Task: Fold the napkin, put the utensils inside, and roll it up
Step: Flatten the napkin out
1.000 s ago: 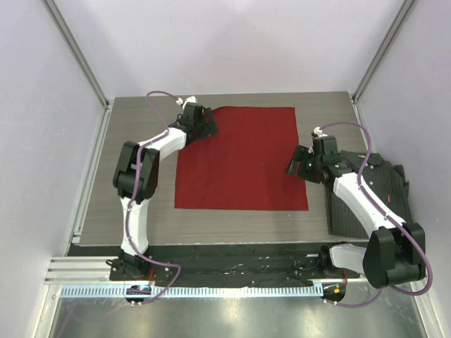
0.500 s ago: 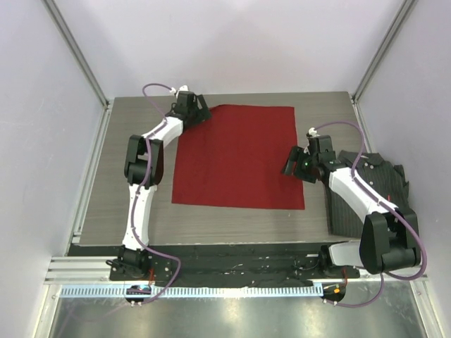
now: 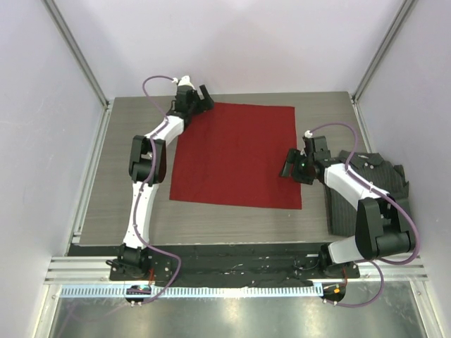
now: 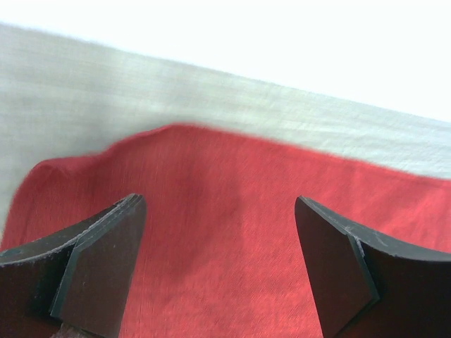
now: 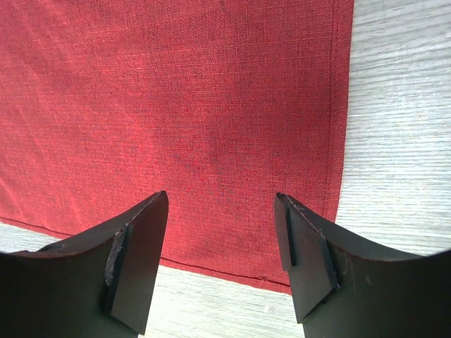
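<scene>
With left hand (image 4: 218, 211) and right hand (image 5: 222, 201) open and empty, I could pinch short and just drag the napkin (image 3: 236, 155).

Deep-red square cloth napkin (image 3: 236, 155), top view: its 11 o'clock corner is partly covered by the left gripper (image 3: 204, 98).
Napkin (image 4: 232, 239), left wrist view: cut off at 3 and 6 o'clock, with the far hem blurred.
Napkin (image 5: 176, 91), right wrist view: runs off the frame at 12 and 9 o'clock.
Dark pinstriped shirt (image 3: 390, 176), at the table's 4 o'clock: partly hidden beneath the right arm.
Right gripper (image 3: 289, 167), top view: the jaws are part open.
Black fingers (image 4: 99, 260), both wrist views: cut off at 6 o'clock.
</scene>
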Tool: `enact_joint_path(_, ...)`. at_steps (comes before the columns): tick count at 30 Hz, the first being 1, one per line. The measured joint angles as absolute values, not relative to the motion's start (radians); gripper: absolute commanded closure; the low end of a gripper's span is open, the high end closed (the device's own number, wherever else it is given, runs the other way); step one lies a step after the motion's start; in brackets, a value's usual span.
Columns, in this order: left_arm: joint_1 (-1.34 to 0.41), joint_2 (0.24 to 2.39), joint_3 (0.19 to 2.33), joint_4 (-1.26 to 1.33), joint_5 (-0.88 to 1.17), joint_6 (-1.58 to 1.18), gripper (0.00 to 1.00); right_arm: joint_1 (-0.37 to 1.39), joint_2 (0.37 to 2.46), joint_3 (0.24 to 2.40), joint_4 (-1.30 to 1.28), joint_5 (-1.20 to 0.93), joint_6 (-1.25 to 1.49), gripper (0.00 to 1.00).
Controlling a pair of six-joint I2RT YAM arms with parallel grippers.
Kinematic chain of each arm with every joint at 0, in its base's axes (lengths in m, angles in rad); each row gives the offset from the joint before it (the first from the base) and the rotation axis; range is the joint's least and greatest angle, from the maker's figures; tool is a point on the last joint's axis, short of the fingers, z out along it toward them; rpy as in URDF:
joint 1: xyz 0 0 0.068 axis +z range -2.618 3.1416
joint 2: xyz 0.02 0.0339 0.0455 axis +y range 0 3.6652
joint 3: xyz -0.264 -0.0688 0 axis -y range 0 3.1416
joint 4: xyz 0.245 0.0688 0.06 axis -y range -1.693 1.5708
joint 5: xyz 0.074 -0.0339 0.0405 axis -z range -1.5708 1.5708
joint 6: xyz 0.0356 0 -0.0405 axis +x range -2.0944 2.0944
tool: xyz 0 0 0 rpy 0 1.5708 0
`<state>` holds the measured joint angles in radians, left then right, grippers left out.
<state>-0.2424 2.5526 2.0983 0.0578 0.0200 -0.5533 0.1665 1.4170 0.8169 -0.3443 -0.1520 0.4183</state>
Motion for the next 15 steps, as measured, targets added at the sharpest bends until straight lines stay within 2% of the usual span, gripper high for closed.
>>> enact_joint_path(9, -0.227, 2.524, 2.114, 0.144, -0.040, -0.480, 0.08, 0.170, 1.418, 0.817, -0.346, -0.141, 0.420, 0.32)
enact_joint_path(11, -0.224, 2.472, 2.041, 0.147, -0.052, -0.475, 0.08, 0.170, 1.408, 0.817, -0.360, -0.125, 0.423, 0.33)
enact_joint_path(15, -0.223, 2.258, 1.743, 0.176, -0.089, -0.498, 0.08, 0.170, 1.365, 0.813, -0.400, -0.088, 0.429, 0.35)
